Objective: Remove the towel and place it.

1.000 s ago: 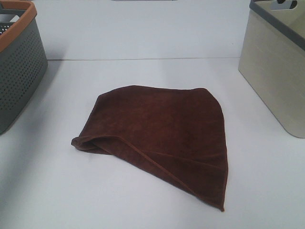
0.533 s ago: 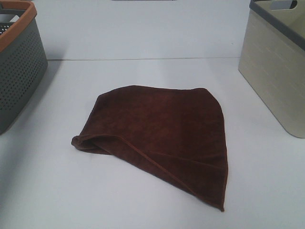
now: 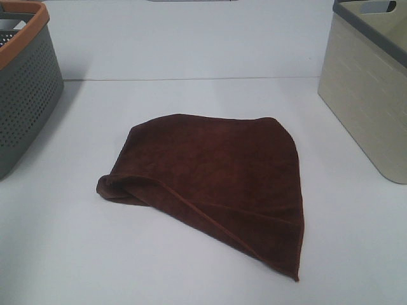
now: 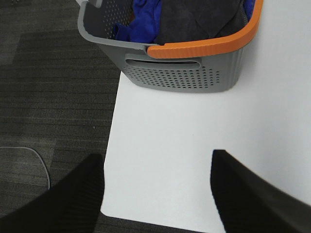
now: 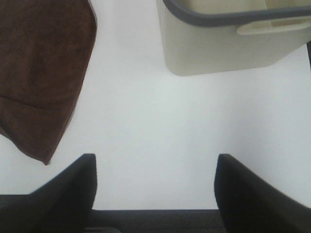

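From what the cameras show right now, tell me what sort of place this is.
Probably an indoor lab or office test bench staged for laundry sorting: a bare white table, a grey basket holding clothes, an empty-looking beige bin, and dark carpet beside the table. A brown towel lies between them.

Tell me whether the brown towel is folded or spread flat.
Folded: the brown towel lies doubled on the table, with a top layer's hemmed edge crossing it diagonally.

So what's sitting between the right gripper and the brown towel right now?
Nothing: the right wrist view shows only bare white table between the open right gripper and the towel.
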Motion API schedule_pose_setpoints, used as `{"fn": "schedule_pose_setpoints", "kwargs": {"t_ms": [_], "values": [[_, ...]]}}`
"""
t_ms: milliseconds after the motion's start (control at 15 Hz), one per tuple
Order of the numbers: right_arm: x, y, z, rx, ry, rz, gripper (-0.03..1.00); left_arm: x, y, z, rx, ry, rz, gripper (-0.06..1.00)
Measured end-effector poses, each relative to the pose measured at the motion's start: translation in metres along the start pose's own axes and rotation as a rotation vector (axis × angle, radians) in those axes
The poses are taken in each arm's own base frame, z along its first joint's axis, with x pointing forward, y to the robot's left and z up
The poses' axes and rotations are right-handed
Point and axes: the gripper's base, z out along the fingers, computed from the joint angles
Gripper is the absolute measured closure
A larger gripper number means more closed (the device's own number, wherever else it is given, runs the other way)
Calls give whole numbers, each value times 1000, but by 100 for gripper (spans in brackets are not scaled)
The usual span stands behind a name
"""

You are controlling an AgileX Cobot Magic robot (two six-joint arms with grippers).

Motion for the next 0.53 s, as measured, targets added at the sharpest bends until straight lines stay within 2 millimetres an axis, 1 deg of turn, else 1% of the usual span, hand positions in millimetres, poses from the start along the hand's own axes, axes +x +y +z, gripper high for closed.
{"fn": "schedule_pose_setpoints", "kwargs": {"t_ms": [67, 133, 200, 333, 400, 533], "values": [[21, 0, -9, 2, -39, -2, 37, 9, 0, -5, -3, -30, -4, 33], [39, 0, -15, 8, -90, -7, 37, 16, -3, -6, 7, -62, -8, 33], [53, -1, -22, 20, -154, -17, 37, 23, -5, -6, 19, -99, -11, 33], [75, -2, -30, 44, -223, -55, 37, 39, -12, -4, 52, -129, 34, 33], [79, -2, -31, 45, -230, -64, 37, 43, -13, -3, 55, -131, 48, 33], [97, -1, -41, 49, -271, -84, 37, 61, -13, -8, 57, -173, 70, 33]]}}
